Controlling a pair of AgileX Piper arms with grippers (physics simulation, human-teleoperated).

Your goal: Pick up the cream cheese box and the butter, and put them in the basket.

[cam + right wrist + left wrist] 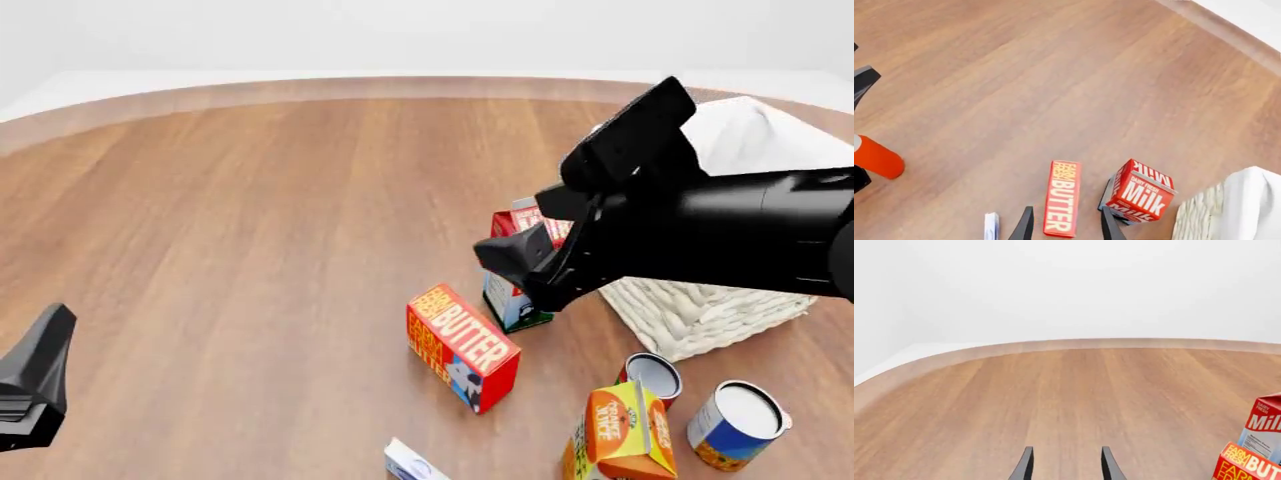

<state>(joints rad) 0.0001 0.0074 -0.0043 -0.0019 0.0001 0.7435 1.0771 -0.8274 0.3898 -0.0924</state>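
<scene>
The butter (463, 345) is a red box lying flat near the middle of the table; in the right wrist view the butter (1062, 197) shows between the two fingers, well below them. My right gripper (1066, 210) hangs open above it, empty, also seen as the right gripper (531, 272). The cream cheese box (414, 465) lies at the front edge, and the cream cheese box (991, 226) shows edge-on. The basket (707, 310) stands at the right, partly hidden by my right arm. My left gripper (1066, 460) is open and empty, far left, low (38, 380).
A red-and-white milk carton (514, 290) stands between butter and basket, close under the right gripper. An orange juice carton (621, 435) and two cans (651, 375) (737, 425) sit at the front right. The table's curved far edge (1054, 346) runs across the back.
</scene>
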